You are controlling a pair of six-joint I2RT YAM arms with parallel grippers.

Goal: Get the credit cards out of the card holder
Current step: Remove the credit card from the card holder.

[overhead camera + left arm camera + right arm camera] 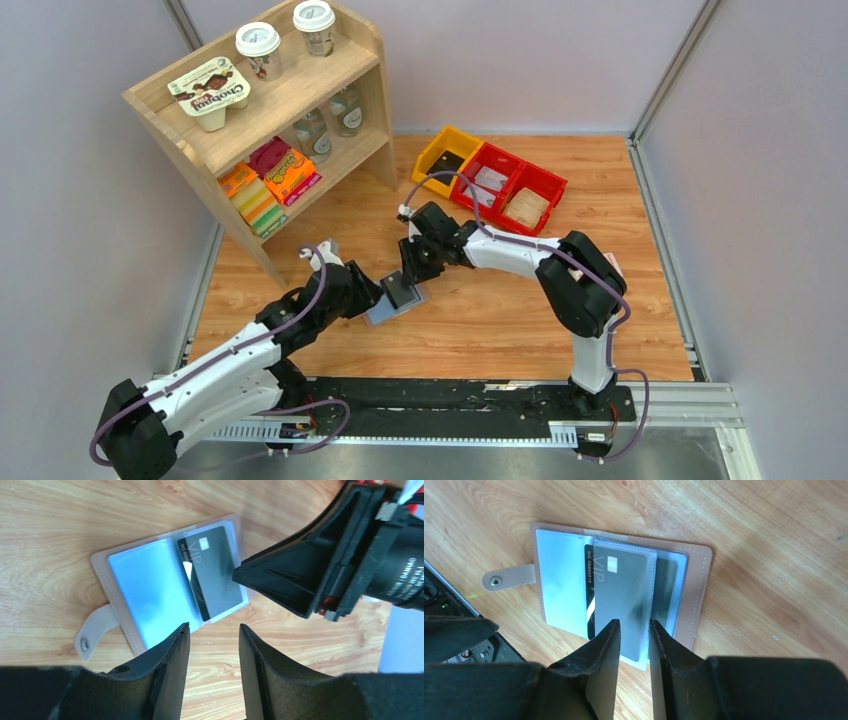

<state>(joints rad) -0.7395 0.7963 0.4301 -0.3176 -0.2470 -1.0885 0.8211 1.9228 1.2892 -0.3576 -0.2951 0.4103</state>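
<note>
The card holder (398, 298) lies open and flat on the wooden table between my two grippers. It has a pale tan rim (696, 590), blue-grey clear sleeves (150, 585) and a snap tab (95, 630). A black card marked VIP (212, 575) sits in a sleeve and also shows in the right wrist view (621, 590). My left gripper (214, 630) is open and empty, just off the holder's edge (368, 290). My right gripper (634, 625) is narrowly open, with nothing between its jaws, over the edge of the sleeve holding the black card (412, 275).
A yellow bin (447, 155) and two red bins (500, 180) stand at the back, each holding a flat card-like item. A wooden shelf (270, 110) with cups and boxes stands back left. The black base rail (450, 400) runs along the near edge.
</note>
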